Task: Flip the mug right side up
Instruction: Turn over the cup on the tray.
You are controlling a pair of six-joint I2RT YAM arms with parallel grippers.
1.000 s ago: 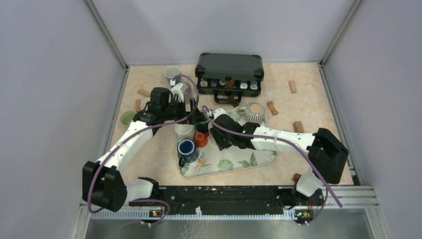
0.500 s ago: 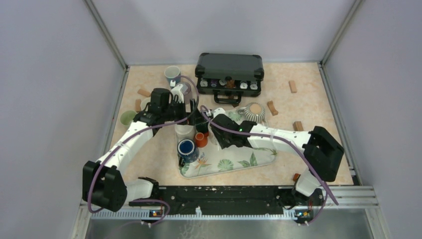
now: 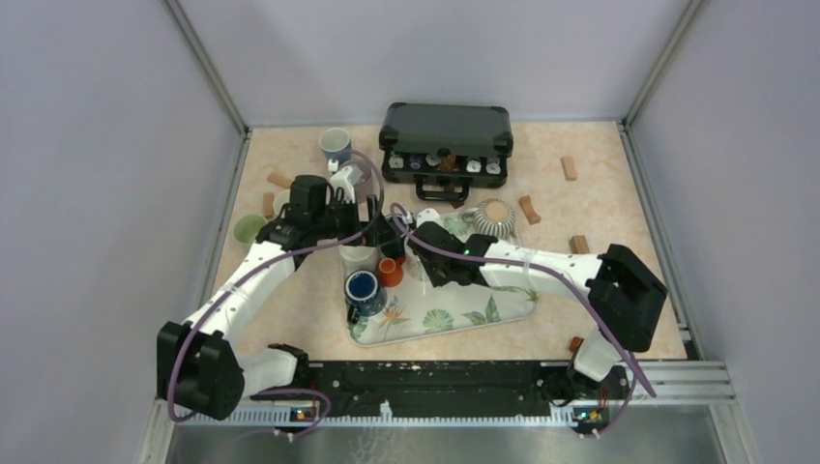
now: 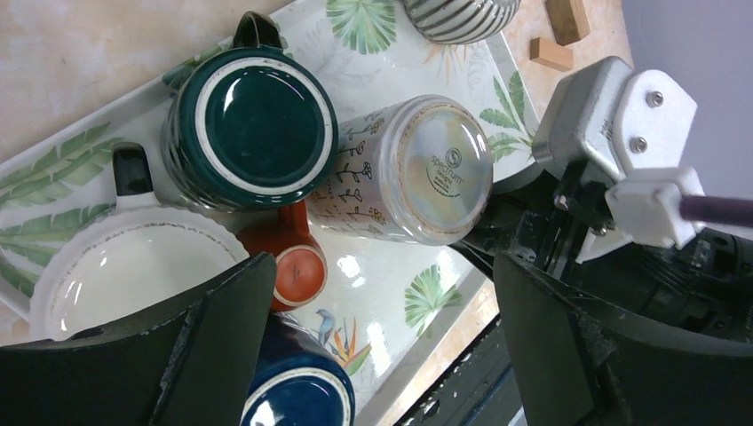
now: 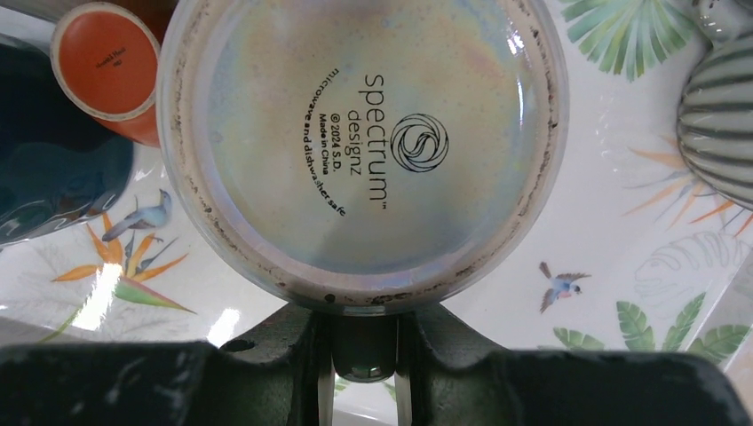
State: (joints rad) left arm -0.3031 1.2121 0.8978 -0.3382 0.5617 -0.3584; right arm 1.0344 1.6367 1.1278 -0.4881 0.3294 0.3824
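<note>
Filling the right wrist view, the floral mug [image 5: 364, 151] is tilted base-up on the leaf-print tray [image 4: 497, 98], beside an upturned green mug [image 4: 249, 124]. Its handle is hidden. The stamp reads "spectrum designz", "© 2024 S.D. Made in China", "microwave and dishwasher safe". The right gripper [image 5: 364, 373] is pinched narrow on a greenish piece at the mug's edge. The left gripper [image 4: 382, 266] is spread wide, holding nothing. The orange cup [image 5: 107, 58] has print too small to read.

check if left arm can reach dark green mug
Likely yes: the left end effector is open, nothing covers the dark green mug, though the floral mug and orange cup crowd its sides.
</note>
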